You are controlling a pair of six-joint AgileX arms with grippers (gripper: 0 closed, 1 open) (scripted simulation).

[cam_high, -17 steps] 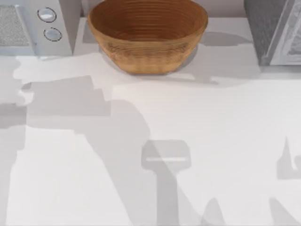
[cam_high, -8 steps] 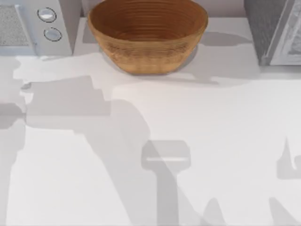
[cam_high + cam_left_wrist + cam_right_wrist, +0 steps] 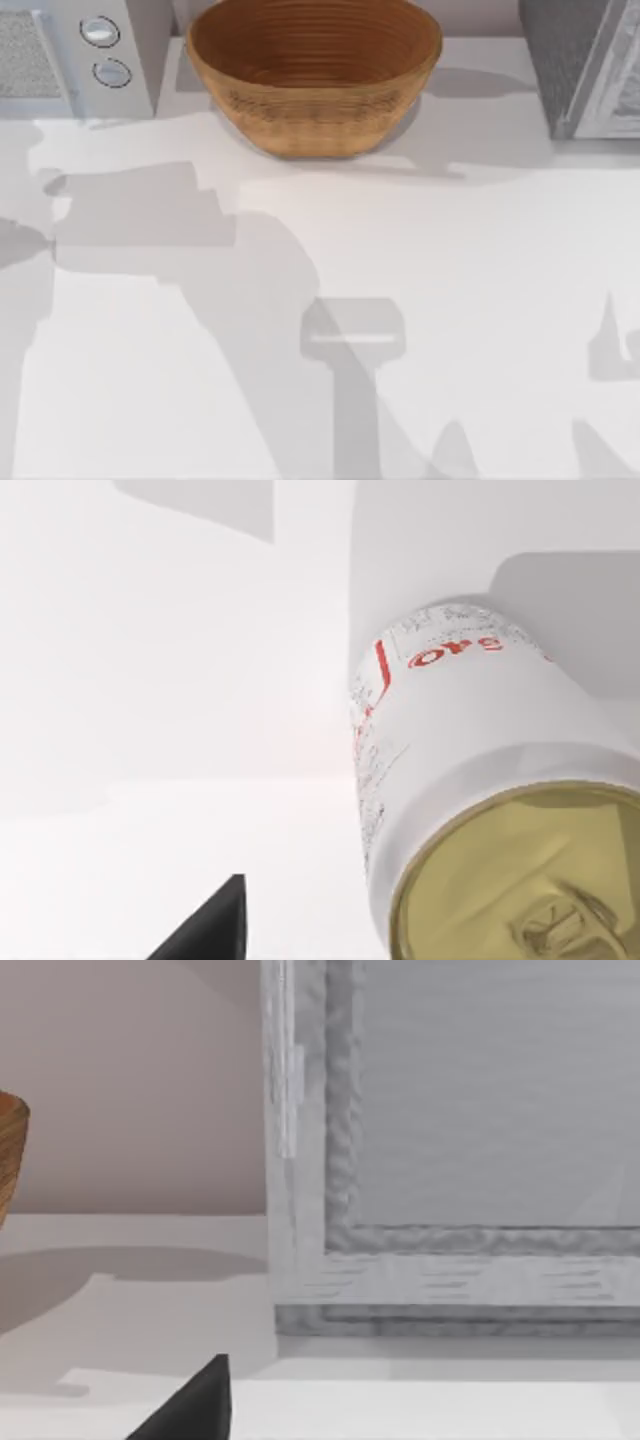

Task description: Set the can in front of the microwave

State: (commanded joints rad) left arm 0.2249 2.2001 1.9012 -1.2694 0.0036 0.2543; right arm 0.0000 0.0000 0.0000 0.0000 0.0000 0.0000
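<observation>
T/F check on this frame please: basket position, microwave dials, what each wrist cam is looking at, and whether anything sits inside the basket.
1. The woven basket stands at the back of the table, between the two appliances. True.
2. The microwave at the top view's left has three dials. False: two round silver dials show on its panel.
3. The left wrist view shows the can close up, gold lid toward the camera. True.
4. The can lies inside the basket. False: the basket's inside is bare.
5. The right wrist view faces the darker grey appliance. True.
</observation>
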